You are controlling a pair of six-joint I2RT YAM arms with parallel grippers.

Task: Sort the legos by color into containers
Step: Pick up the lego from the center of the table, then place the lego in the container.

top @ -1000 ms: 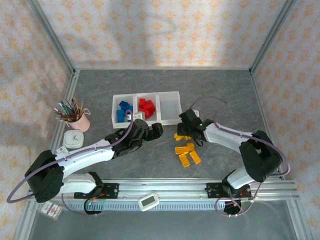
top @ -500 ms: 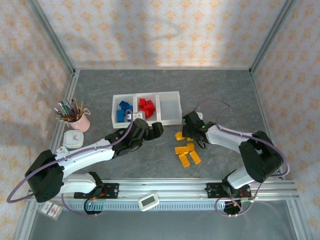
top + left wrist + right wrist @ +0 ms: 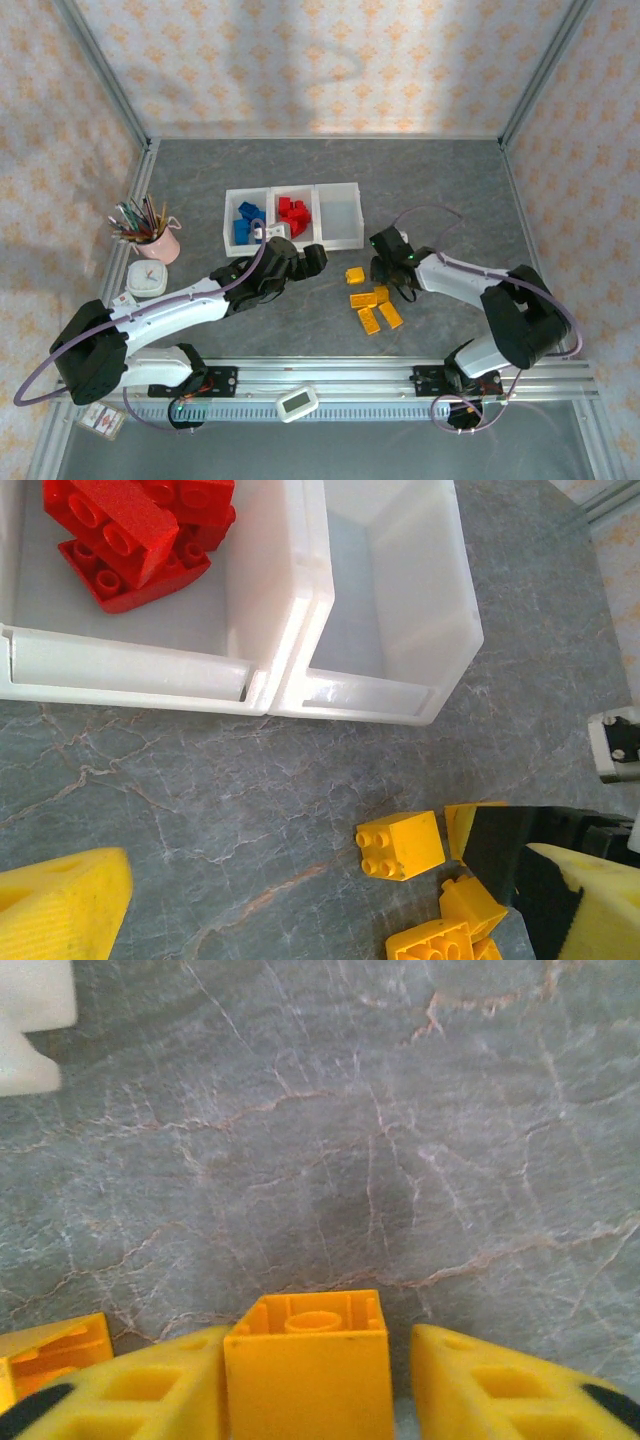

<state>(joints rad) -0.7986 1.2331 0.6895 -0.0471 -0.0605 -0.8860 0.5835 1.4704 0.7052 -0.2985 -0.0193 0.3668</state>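
Right hand (image 3: 312,1355) stands narrow about one yellow lego (image 3: 305,1385) close to the surface (image 3: 450,1110), firm grip not confirmable, presumably for transfer to the empty container (image 3: 352,215) at its eleven o'clock, while left hand (image 3: 320,900) hovers wide, unladen.

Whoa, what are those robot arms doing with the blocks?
They are sorting legos by color into three white bins. Blue legos sit in the left bin, red legos the middle one, and the right bin is empty. The right gripper has its fingers either side of a yellow lego; other yellow legos lie nearby. The left gripper hangs open.
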